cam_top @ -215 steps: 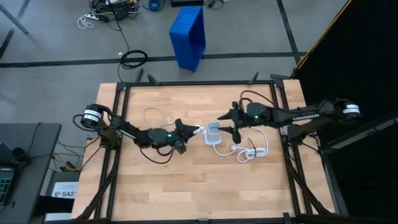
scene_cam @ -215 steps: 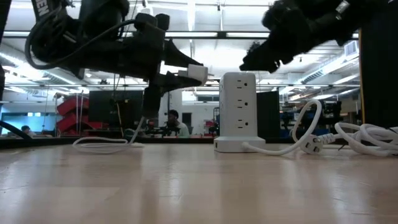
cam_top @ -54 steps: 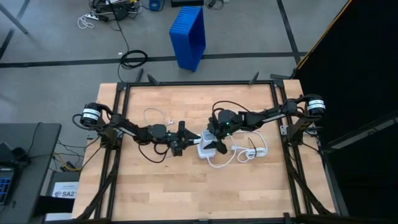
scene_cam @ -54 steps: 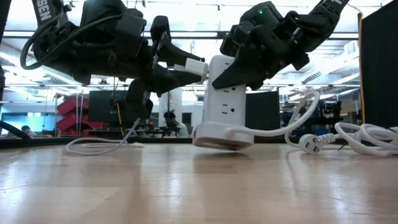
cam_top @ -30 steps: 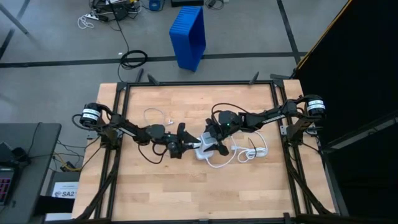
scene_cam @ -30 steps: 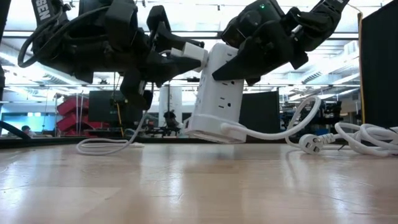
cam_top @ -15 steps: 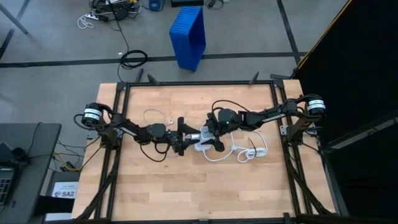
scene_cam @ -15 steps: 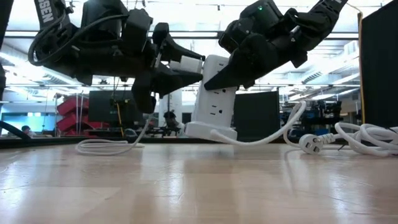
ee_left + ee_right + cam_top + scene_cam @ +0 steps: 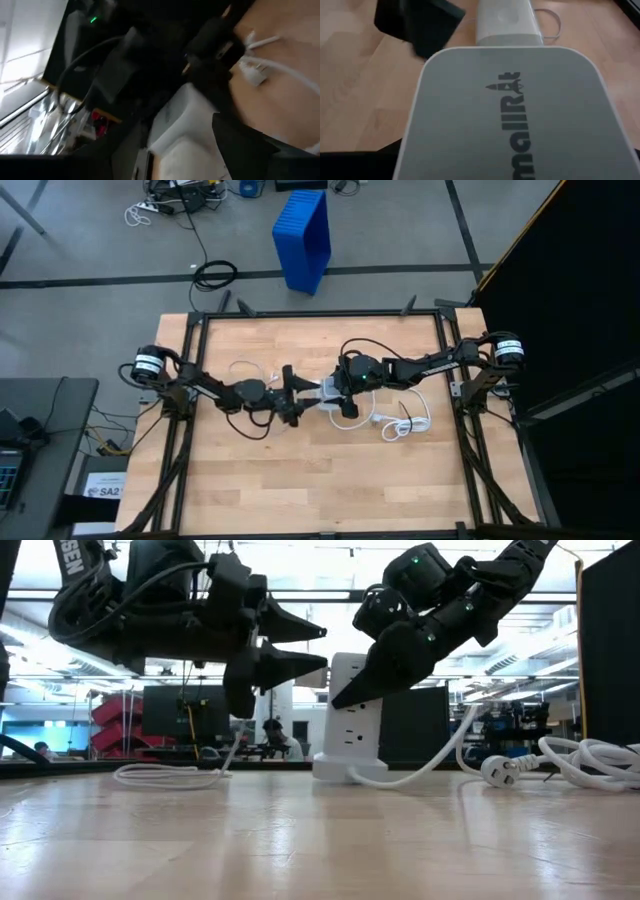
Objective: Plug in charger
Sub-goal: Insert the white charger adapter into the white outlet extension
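Table (image 9: 300,480): wooden, bears power tower (image 9: 350,730), upright.
Right gripper (image 9: 345,392): clamped on tower top.
Left gripper (image 9: 318,650): fingers apart, just beside tower's side.
Charger (image 9: 507,22): against that tower side, apparently seated in an outlet.
Risk: left gripper retreating may snag charger and unseat it; right release may tip tower.

Grey floor (image 9: 100,240) with dark seam lines surrounds the wooden table (image 9: 300,480); a blue bin (image 9: 303,238) sits at upper centre, cables (image 9: 213,275) nearby. Ceiling strip lights (image 9: 330,595) glow in the low view.
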Motion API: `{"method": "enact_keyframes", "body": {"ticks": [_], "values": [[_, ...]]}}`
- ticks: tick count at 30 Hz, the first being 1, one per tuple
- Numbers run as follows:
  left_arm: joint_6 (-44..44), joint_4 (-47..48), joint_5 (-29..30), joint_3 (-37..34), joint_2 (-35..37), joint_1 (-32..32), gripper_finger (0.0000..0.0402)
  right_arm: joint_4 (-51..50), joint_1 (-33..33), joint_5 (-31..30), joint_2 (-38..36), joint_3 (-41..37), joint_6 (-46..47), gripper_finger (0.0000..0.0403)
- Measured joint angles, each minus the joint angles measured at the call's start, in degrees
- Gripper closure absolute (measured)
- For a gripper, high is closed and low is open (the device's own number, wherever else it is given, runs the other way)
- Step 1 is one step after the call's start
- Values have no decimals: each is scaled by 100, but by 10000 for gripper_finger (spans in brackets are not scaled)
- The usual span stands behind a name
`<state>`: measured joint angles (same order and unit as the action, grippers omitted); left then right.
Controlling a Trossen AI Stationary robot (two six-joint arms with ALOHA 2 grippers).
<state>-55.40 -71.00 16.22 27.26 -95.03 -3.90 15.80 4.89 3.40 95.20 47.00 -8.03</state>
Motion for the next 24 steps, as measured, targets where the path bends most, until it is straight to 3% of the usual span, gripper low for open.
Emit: {"method": "enact_keyframes", "body": {"ticks": [5,8,10,13,15,17,24], "values": [[1180,-23,236,-462,1074,13,173,-86,0,7,-7,2,15,141],[1987,178,-27,-821,1880,111,172,-97,0,22,-7,2,28,141],[2592,943,-372,-891,2375,279,172,-94,0,22,-7,1,22,141],[3548,2928,-1141,-592,2892,609,173,-64,11,26,-4,-7,22,141],[3817,3946,-1564,-270,2932,739,178,-32,21,24,2,-9,20,141],[4029,4360,-1621,-80,2809,770,185,1,22,25,3,-16,19,141],[4577,4098,-1872,113,2323,894,192,37,22,24,11,-22,17,141]]}}
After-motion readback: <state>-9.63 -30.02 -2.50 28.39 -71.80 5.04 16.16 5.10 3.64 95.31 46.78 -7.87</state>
